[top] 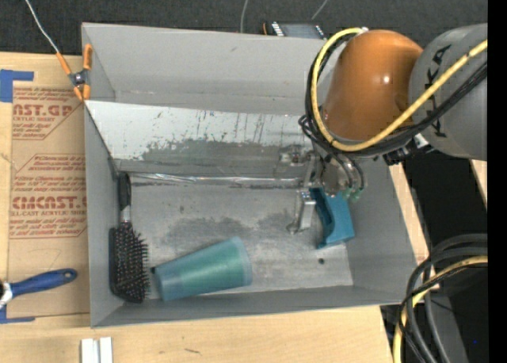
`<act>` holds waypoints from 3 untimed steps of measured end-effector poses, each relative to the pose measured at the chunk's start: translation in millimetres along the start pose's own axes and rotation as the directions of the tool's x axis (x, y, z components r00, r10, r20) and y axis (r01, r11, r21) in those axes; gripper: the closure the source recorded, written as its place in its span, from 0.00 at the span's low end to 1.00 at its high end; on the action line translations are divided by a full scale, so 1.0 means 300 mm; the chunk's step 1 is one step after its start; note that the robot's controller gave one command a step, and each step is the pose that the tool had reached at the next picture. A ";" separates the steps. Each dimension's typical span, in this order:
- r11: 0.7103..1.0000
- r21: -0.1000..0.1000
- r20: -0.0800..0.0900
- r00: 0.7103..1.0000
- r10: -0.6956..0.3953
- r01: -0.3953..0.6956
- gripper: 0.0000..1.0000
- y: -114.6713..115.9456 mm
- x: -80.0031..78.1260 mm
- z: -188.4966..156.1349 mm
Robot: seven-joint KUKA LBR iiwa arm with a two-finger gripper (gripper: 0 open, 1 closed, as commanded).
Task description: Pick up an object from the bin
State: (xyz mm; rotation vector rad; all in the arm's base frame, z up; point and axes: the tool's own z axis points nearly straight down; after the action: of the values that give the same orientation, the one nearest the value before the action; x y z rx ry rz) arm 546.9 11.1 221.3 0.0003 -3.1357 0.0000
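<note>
camera view, right of centre: gripper (311, 221) just beside one blue angular plastic block (337, 223), grip state unclear. lower left: one teal plastic cup (202, 269), one black bristled hairbrush (127, 262).

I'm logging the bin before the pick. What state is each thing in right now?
Teal cup: lying on its side near the front wall.
Black hairbrush: lying flat along the left wall, its head next to the cup.
Blue angular piece: on the floor at the right, against the hand; gripped or not, unclear.
Hand: down near the bin floor, beside the blue piece.
</note>
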 end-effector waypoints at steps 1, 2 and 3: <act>1.000 0.000 -0.008 1.000 0.022 -0.022 0.00 0.033 0.128 0.192; 0.999 -0.004 -0.009 0.999 -0.049 0.049 0.00 0.479 0.118 0.336; 0.993 -0.005 -0.011 0.993 -0.118 0.118 0.00 0.488 0.098 0.515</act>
State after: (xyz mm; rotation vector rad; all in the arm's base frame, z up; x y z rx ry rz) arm 516.7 157.6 67.1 0.1845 -3.1189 -0.0074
